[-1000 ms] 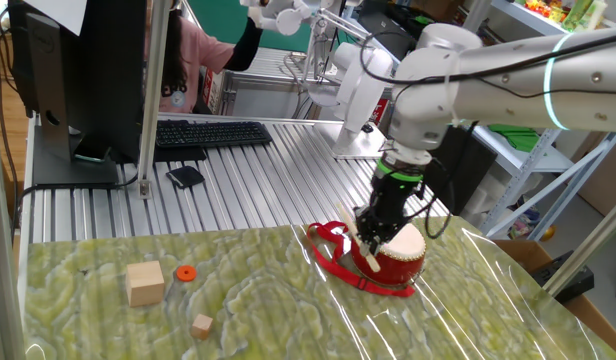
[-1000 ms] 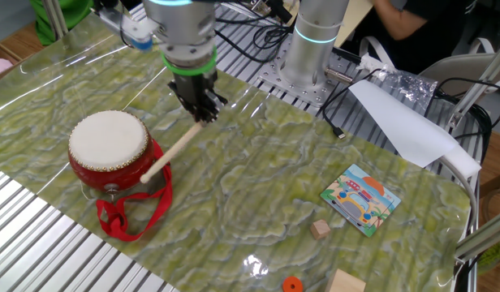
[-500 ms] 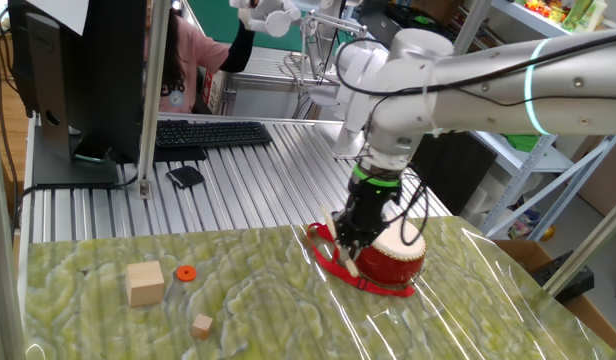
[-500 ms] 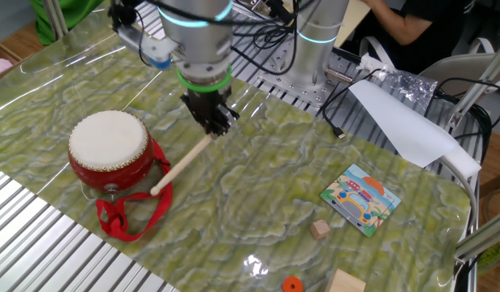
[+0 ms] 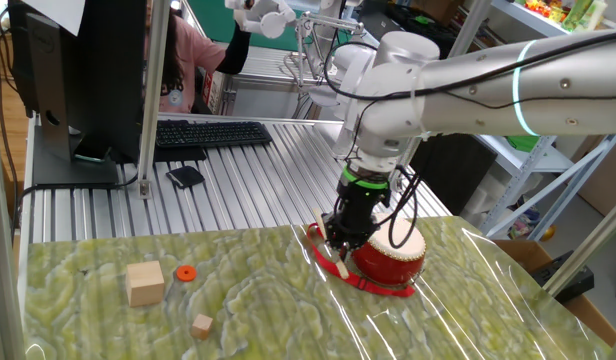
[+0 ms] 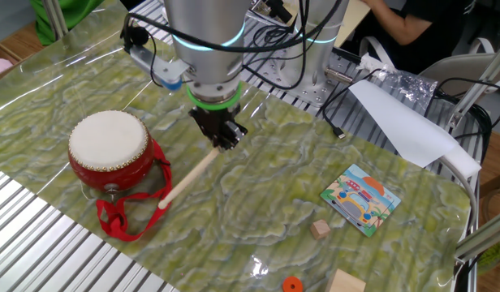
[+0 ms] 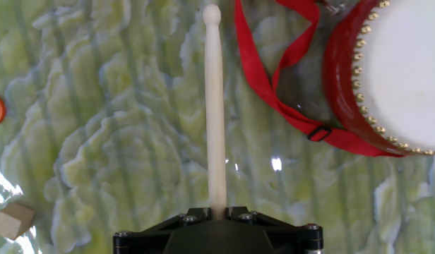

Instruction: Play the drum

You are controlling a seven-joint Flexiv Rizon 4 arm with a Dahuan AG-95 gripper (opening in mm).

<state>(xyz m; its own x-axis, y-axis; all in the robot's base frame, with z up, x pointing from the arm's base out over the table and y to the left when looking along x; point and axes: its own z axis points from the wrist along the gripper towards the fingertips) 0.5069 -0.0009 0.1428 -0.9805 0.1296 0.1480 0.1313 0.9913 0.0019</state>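
While clenched on the butt of the drumstick (image 6: 187,176), end effector (image 6: 222,138) poised beside the drum (image 6: 109,149), not over it, stick about level well above the green tabletop (image 6: 258,186) with its tip near the red strap (image 6: 124,219). Drum upright near the tabletop's edge, cream skin facing up, apparently untouched by the stick. For a clean beat, probably best to lift and swing the tip sideways until above the middle of the skin, then drop with a short wrist flick and rebound, keeping clear of the studded rim and the strap. Finger contact hard to make out: in the hand view only the stick emerging from the dark housing. Drum cut off there at the right edge. The tip is clear of the tabletop.
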